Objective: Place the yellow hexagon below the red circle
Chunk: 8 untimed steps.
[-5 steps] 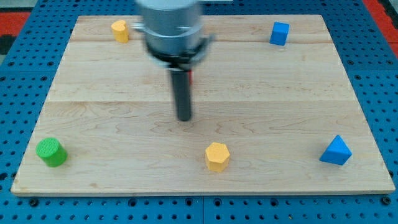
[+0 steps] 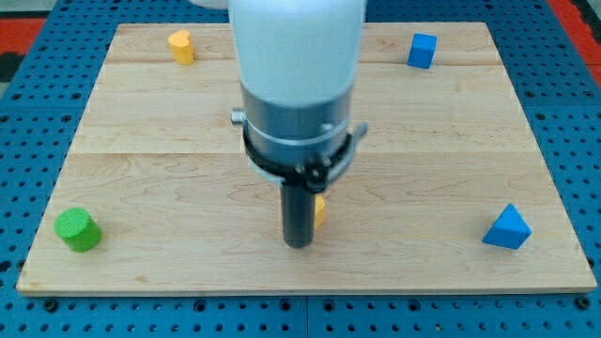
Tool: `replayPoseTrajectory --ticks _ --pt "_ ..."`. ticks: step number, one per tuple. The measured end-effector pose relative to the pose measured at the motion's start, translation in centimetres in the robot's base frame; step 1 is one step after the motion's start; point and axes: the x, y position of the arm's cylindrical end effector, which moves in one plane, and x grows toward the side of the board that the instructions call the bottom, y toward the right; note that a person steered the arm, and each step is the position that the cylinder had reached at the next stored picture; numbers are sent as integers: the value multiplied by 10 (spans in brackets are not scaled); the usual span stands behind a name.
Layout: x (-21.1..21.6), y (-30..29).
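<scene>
The yellow hexagon shows only as a sliver at the right side of the rod, low in the middle of the wooden board. My tip stands at the hexagon's lower left, touching it or very close to it. The red circle does not show; the arm's grey and white body covers the board's middle where it would be.
A green cylinder stands at the bottom left. A blue triangle stands at the bottom right. A blue cube is at the top right. A yellow block is at the top left.
The arm has moved toward the view's bottom and a little right. My tip went from above the hexagon's left to its lower left side. The hexagon sits slightly higher and is now mostly hidden.
</scene>
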Motion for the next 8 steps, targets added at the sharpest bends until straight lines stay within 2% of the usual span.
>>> replayPoseTrajectory --ticks 2,3,4,6,8 --pt "-6 45" --pt "-40 13" --pt "-51 -3" --pt "-69 23" --pt "-77 13"
